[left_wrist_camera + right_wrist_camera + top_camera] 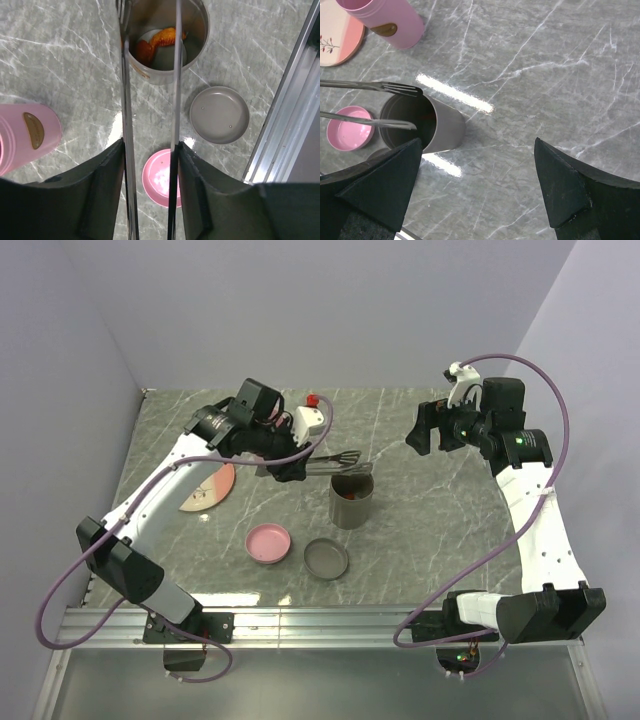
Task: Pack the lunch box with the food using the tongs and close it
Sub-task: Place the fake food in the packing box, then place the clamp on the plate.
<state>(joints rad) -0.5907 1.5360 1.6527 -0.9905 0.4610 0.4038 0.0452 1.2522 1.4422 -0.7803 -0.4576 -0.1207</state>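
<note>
The lunch box [351,502] is an upright grey metal cylinder, open at the top, in the middle of the table. Orange-red food [156,42] lies on its bottom. The silver tongs [336,461] run from my left gripper [286,468] out over the box's mouth, and their two arms [124,100] stand apart with nothing between the tips [395,89]. My left gripper [150,165] is shut on the tongs, one finger against each arm. My right gripper [421,430] hangs open and empty in the air to the right of the box [448,131].
A grey round lid [327,559] and a pink round lid [269,543] lie in front of the box. A pink patterned plate [211,491] sits at the left under my left arm. A pink cylinder [385,20] stands to the right of it. A metal rail [290,125] borders the near edge.
</note>
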